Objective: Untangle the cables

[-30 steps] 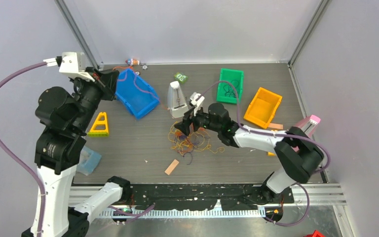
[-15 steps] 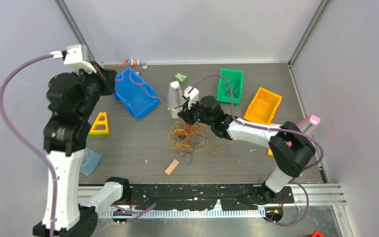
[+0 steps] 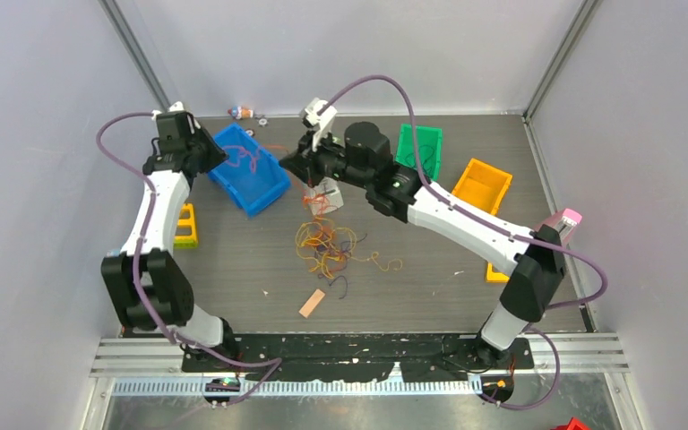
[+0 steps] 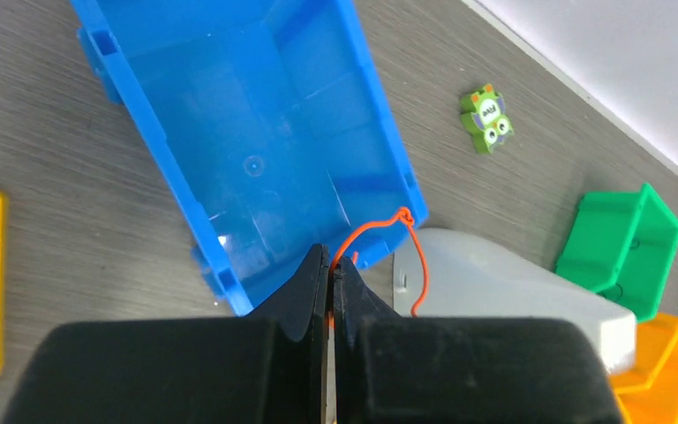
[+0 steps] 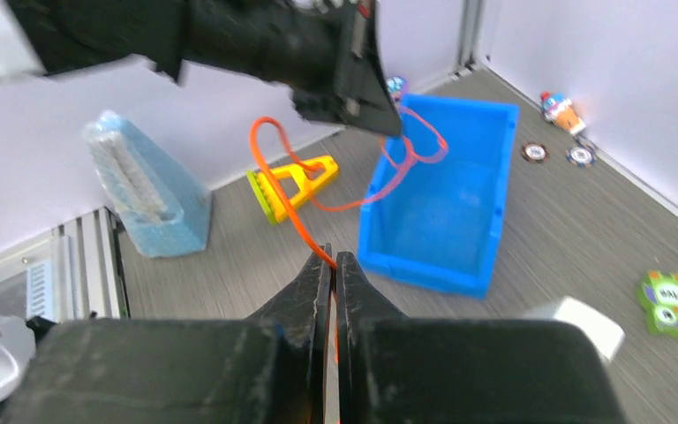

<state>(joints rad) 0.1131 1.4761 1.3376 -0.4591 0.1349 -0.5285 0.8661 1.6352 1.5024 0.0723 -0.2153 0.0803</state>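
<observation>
The cables [image 3: 326,244] lie in an orange, yellow, red and black tangle on the dark table, with strands rising toward my right gripper. One orange cable [image 5: 274,185] is strung between both grippers above the blue bin [image 3: 249,170]. My left gripper [image 4: 331,265] is shut on one part of the orange cable [image 4: 417,258], over the bin's left rim. My right gripper [image 5: 333,261] is shut on another part of it. In the top view the left gripper [image 3: 218,154] is at the bin's left rim and the right gripper [image 3: 292,164] is just right of the bin.
A white metronome [image 3: 326,190] stands under the right arm. A green bin [image 3: 419,150] and an orange bin [image 3: 477,190] sit at the back right. A yellow triangle block [image 3: 184,224], a tan strip [image 3: 312,303], a green owl toy [image 4: 487,117] and a light blue pack [image 5: 146,194] lie around.
The right gripper shut on the orange cable and rose toward the back left, stretching the tangle upward. The left arm reached out over the blue bin.
</observation>
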